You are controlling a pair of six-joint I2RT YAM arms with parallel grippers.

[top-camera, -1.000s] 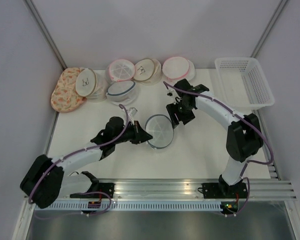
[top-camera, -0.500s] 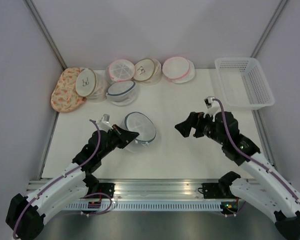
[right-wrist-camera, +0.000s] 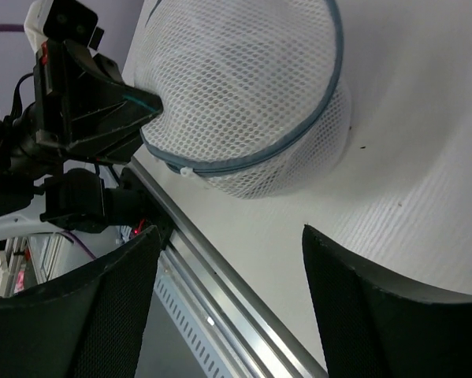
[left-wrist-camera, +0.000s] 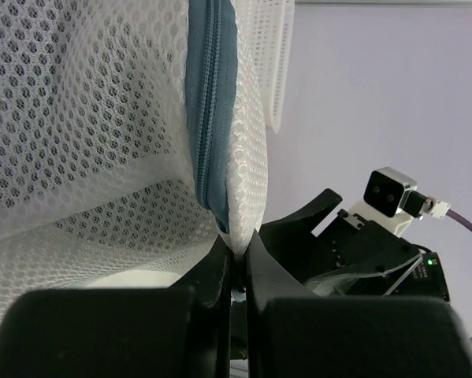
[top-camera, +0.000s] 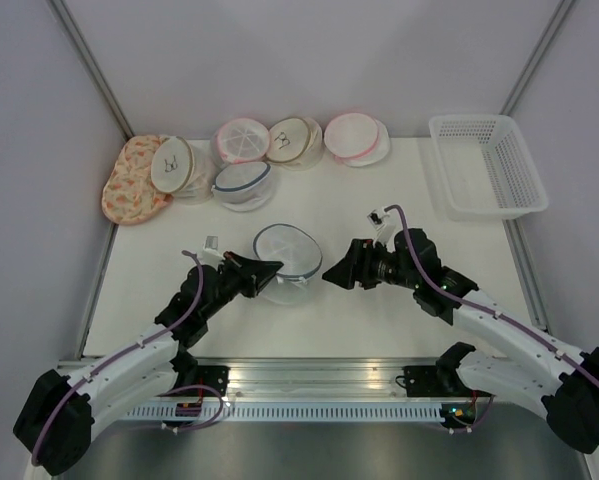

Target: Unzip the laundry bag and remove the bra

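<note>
- Step in hand, as I read it: setting up the unzip. Nothing is open yet; the stretch of zip I can see looks shut.
- The laundry bag (top-camera: 289,256) sits just left of centre in the top view, held up off the table by the left gripper with its zip-rimmed top facing up.
- The left gripper (top-camera: 267,271) comes in from the lower left. In the left wrist view its fingers (left-wrist-camera: 214,272) are pinched tight together on the bag's grey-blue zip rim (left-wrist-camera: 206,118), right at the bottom of the mesh.
- The right gripper (top-camera: 333,277) is just right of the bag, close but not touching. Its fingers (right-wrist-camera: 113,315) stand wide apart with nothing between them.
- From the right wrist, the bag (right-wrist-camera: 243,94) fills the upper middle of the frame. There's a small pale tab (right-wrist-camera: 187,171) on the rim that might be the zip pull, but I can't tell for sure.
- The bra: can't see any black through the mesh, so I can't say where it sits inside.
- Next move, my guess: bring the right fingers onto that pull, close on it, and drag it round the rim while the left holds the bag steady.
- The tab is tiny and the mesh is floppy, so grabbing cloth instead is the likely miss.
</note>
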